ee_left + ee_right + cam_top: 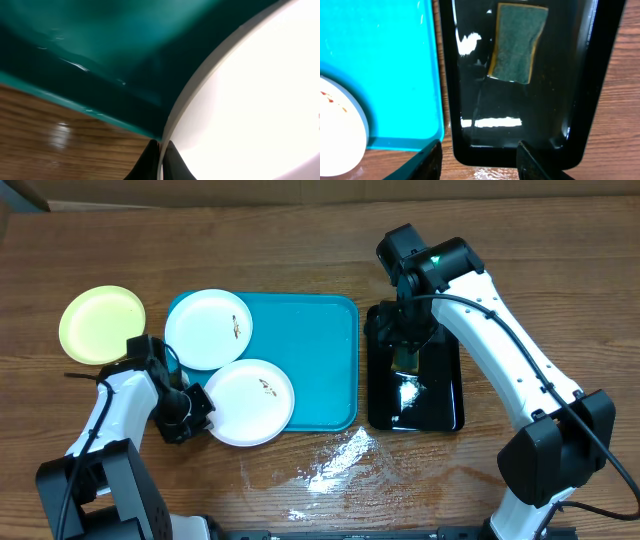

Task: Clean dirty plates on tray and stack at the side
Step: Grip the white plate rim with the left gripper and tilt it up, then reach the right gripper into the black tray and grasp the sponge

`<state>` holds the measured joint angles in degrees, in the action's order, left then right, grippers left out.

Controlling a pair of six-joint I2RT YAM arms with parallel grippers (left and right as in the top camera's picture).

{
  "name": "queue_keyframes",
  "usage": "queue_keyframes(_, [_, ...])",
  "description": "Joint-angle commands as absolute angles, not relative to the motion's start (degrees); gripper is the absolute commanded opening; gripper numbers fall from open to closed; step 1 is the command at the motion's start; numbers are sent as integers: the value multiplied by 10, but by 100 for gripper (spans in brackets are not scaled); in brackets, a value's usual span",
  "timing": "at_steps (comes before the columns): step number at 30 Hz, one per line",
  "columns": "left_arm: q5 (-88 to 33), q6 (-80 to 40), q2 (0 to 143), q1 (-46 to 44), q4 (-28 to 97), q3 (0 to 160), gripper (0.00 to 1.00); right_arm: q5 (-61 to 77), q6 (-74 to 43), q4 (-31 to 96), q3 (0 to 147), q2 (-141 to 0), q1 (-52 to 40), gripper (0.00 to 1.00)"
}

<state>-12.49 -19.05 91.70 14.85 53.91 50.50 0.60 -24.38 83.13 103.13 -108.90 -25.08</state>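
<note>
Left end effector (161, 161) clamps the round white plate (250, 402) overhanging the turquoise plastic tray (320, 350); right end effector (479, 159) gapes, so grab the green rectangular sponge (516, 42) squarely.

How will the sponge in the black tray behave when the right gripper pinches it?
The sponge has edges that bow inward, so it is probably soft and squashy. The black tray is glossy, maybe wet, so it may slide if nudged.

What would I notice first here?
The bright turquoise tray in the middle holds two white plates, and the left gripper pinches the rim of the nearer white plate. A yellow-green plate lies left of the tray, while the right gripper hangs open over a green sponge in a black tray.
</note>
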Motion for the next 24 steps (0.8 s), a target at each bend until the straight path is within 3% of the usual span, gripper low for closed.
queue_keyframes(1, [-165, -166, 917, 118, 537, 527, 7, -16, -258, 831, 1038, -1076, -229, 50])
queue_keyframes(12, [-81, -163, 917, -11, 502, 615, 5, -12, -251, 790, 1038, -1076, -114, 50])
queue_keyframes(24, [-41, -209, 920, -57, 480, 612, 9, 57, -186, 719, 1001, -1076, -100, 50])
